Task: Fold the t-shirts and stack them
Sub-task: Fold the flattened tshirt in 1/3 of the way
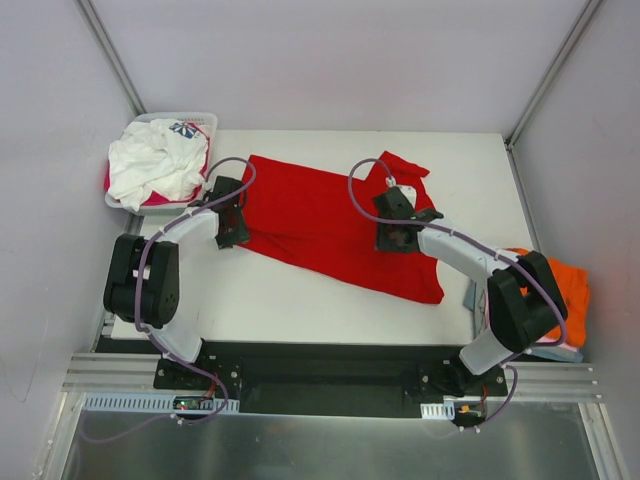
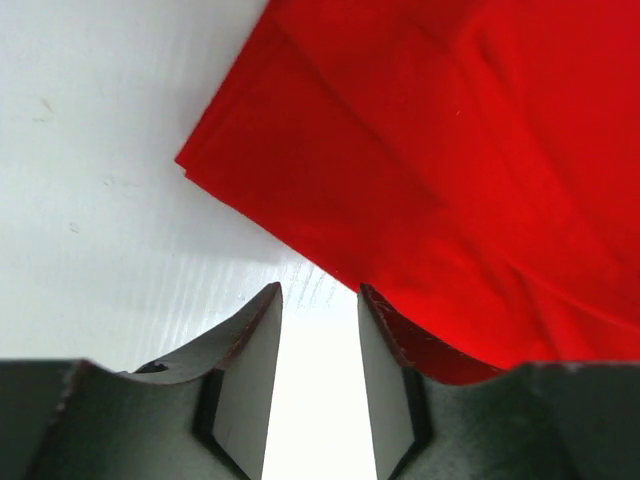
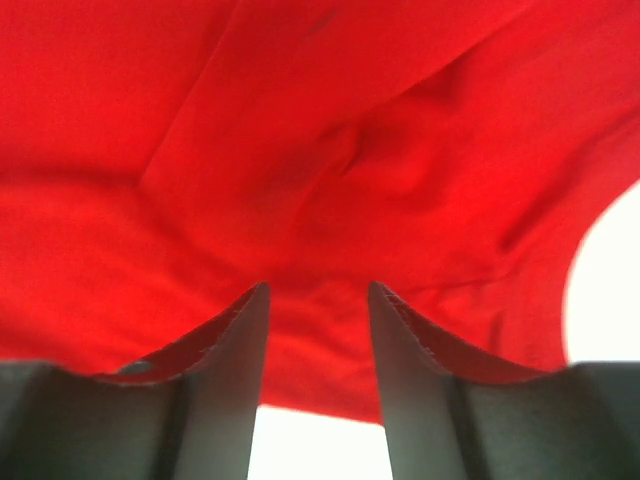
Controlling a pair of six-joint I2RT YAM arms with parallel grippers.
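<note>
- Red t-shirt (image 1: 320, 225): it lies spread flat on the worktop (image 1: 300, 310), in the middle, between your 2 arms.
- Long axis: it runs left to right across the worktop and is tilted. The left end sits farther from the arm bases and the right end nearer. 1 sleeve sticks out at the far right.
- Left tool (image 2: 320, 292): fingers apart, with only bare worktop in the gap. It sits at the near-left corner of the red t-shirt. The cloth edge lies just beside its right finger, and nothing is pinched.
- Right tool (image 3: 318, 288): fingers apart, low over the right part of the red t-shirt, inboard of the edge. Wrinkled cloth fills the view ahead of it, and I see no fold caught between the fingers.
- Key relation: from the left tool the cloth lies to the right and ahead. The right tool already has cloth under it.
- Judgement: each arm is nearer its own end, so a 2-handed fold across the long axis looks likely.
- Risk, as a judgement: the left edge is thin and flat, so a closing pinch may slide off.
- Other shirts: a white t-shirt (image 1: 155, 165) is heaped in the basket (image 1: 196, 117) at the far left. An orange t-shirt (image 1: 570, 285) lies at the right edge of the worktop, well apart from both tools.
</note>
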